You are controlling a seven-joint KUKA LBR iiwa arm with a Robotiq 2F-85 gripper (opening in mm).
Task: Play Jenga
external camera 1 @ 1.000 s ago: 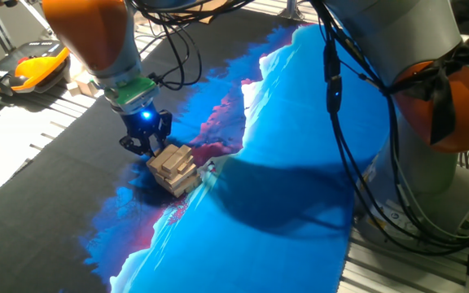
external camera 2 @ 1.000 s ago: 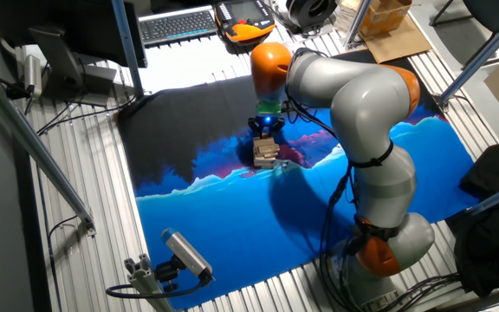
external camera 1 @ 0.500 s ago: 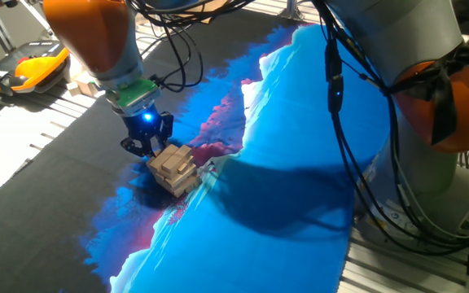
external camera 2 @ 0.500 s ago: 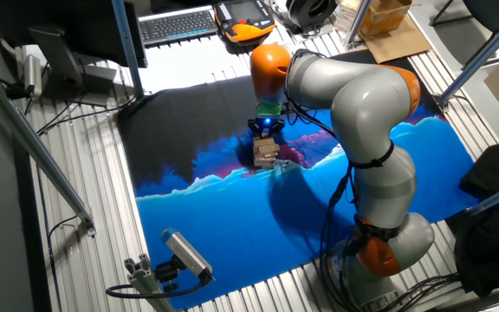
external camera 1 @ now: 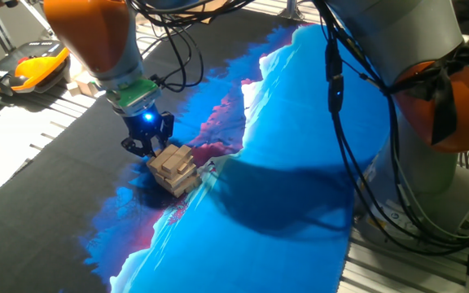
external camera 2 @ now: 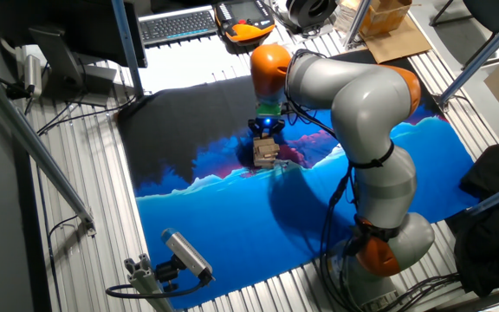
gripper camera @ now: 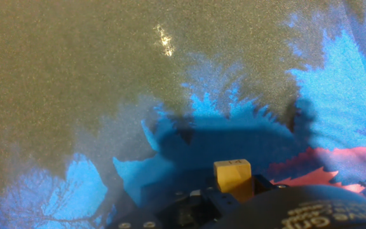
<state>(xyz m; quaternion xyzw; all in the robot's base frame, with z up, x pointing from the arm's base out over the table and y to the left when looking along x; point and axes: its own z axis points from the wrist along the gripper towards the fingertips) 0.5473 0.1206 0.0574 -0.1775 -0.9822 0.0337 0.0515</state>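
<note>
The Jenga (external camera 1: pixel 174 169) tower is a small low stack of pale wooden blocks, slightly askew, standing on the blue, pink and black cloth (external camera 1: pixel 291 155). The other fixed view shows the Jenga (external camera 2: pixel 265 154) just below the hand. My gripper (external camera 1: pixel 146 146) hangs low right beside the tower, on its far-left side, its dark fingers close to the top blocks. From the opposite side, the gripper (external camera 2: pixel 267 132) stands over the tower's back edge. The hand view shows only cloth and one yellow-looking wooden block at the gripper; the tower is out of that view. The jaws are partly open.
An orange teach pendant (external camera 1: pixel 39 62) and loose pale wooden blocks (external camera 1: pixel 76 85) lie at the far left edge. A keyboard (external camera 2: pixel 178 23), a cardboard box (external camera 2: pixel 385 17) and a small camera on a stand (external camera 2: pixel 184 253) surround the cloth. The arm's base (external camera 2: pixel 388 243) stands at the right.
</note>
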